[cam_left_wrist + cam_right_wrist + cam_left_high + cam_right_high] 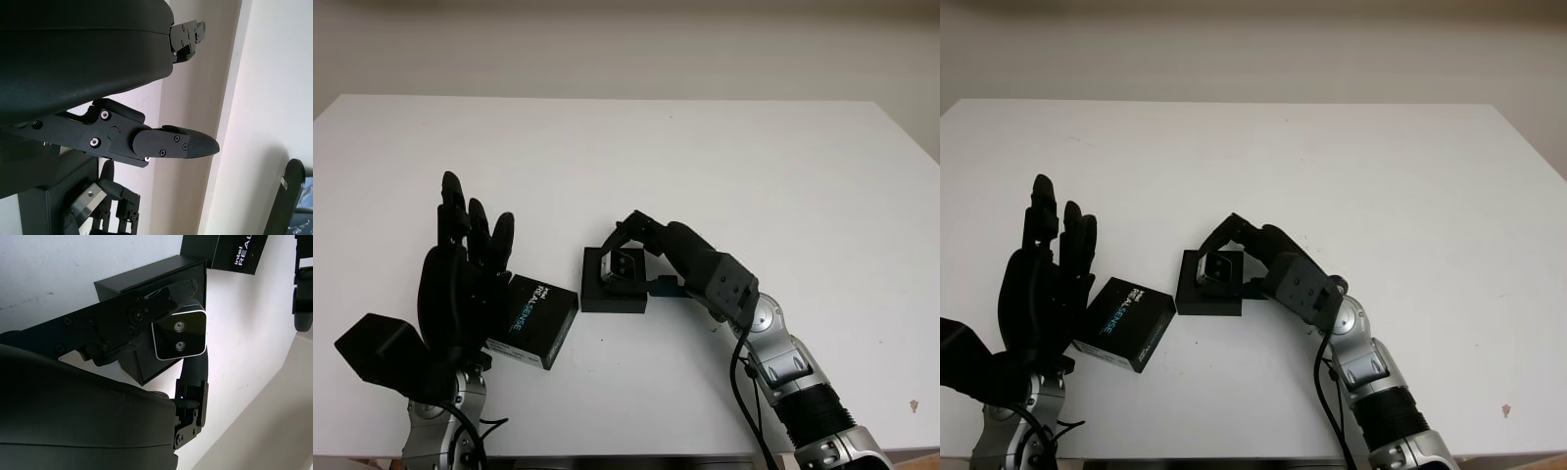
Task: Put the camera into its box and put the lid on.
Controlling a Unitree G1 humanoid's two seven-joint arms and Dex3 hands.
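My right hand point(632, 257) is shut on the small silver camera point(179, 335), gripping it by its ends. It holds the camera tilted, lenses facing up, just over the open black box point(610, 299) at the middle of the table; whether the camera touches the box I cannot tell. The black lid point(534, 321), printed "intel REALSENSE", lies to the left of the box, a small gap away. My left hand point(473, 233) stands open and raised right beside the lid's left edge, palm toward it, with nothing in its fingers point(176, 144).
The white table point(724, 166) spreads wide behind and to the right of the box. Its front edge runs close under both forearms. A small dark speck point(914, 404) marks the near right corner.
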